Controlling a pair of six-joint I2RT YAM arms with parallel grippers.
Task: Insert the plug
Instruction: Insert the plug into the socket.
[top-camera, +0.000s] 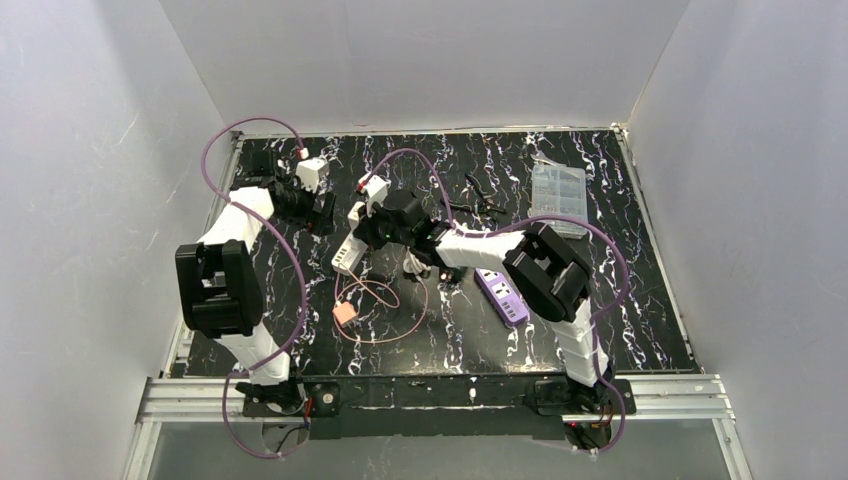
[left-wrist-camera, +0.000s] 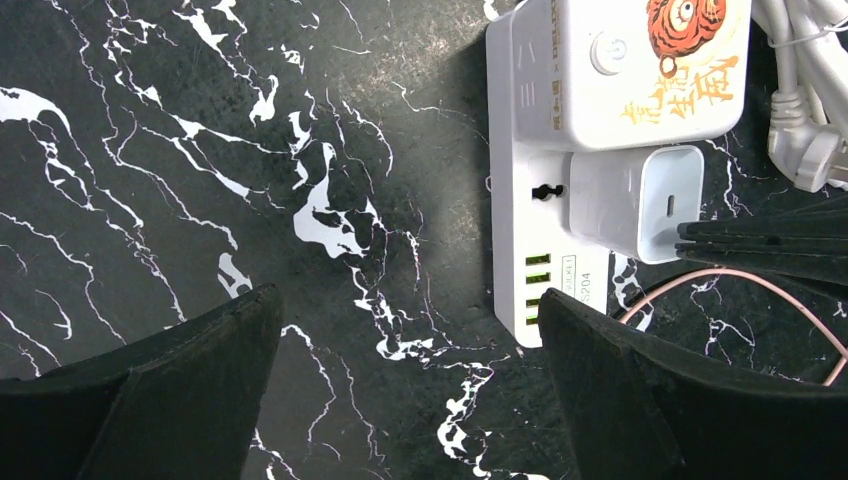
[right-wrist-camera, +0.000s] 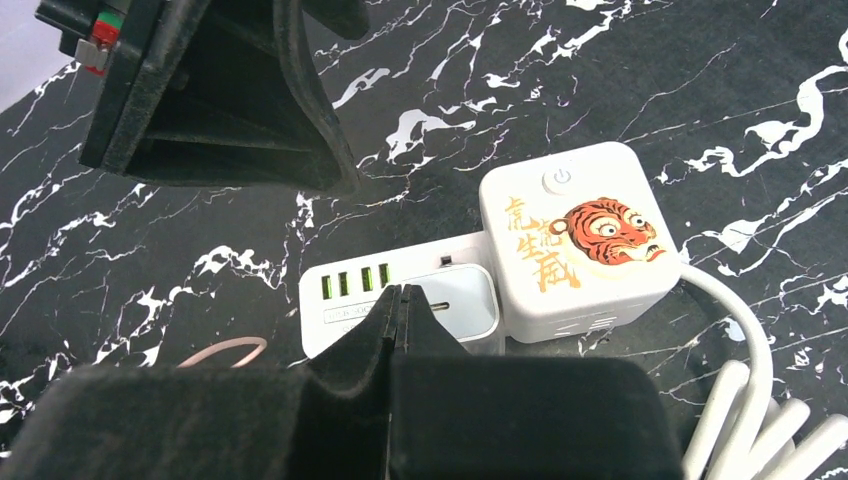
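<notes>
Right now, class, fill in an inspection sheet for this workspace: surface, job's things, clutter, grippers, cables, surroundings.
Surface: black marble table.
Job's things: charger on white strip, beside tiger cube; seating unclear.
Clutter: purple strip, clear box.
Grippers: left gripper open over bare table; right gripper shut, tips at charger.
Cables: pink cable looped, pink block at its end; white cord by cube.
Surroundings: white walls.

You're working over a black marbled table (top-camera: 650, 310). Left of centre on it lies a white strip (top-camera: 345, 255), with a purple strip (top-camera: 501, 296) to its right. A clear box (top-camera: 558, 195) sits far right, and a pink cable (left-wrist-camera: 745, 271) loops toward the front.
</notes>
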